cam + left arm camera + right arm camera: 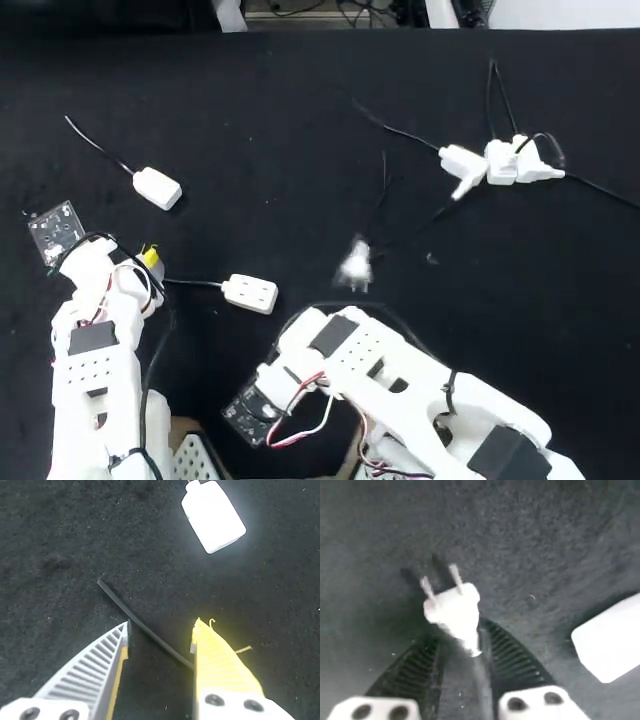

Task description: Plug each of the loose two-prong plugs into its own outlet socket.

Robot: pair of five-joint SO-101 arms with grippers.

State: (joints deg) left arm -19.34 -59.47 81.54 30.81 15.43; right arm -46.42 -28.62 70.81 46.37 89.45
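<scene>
We see a two-prong plug near the middle of the table, prongs pointing away from the right gripper. Its rear seems clamped between that gripper's fingers, though blur leaves the grip uncertain. One outlet socket lies to its left and a corded white block farther left. The left gripper hangs with fingers spread over a black cord, grasping nothing. A cluster of white plugs and sockets lies well to the right.

Black-covered bench carried a corded white block, an outlet socket nearer the arms, and a joined plug-and-socket cluster well apart.
</scene>
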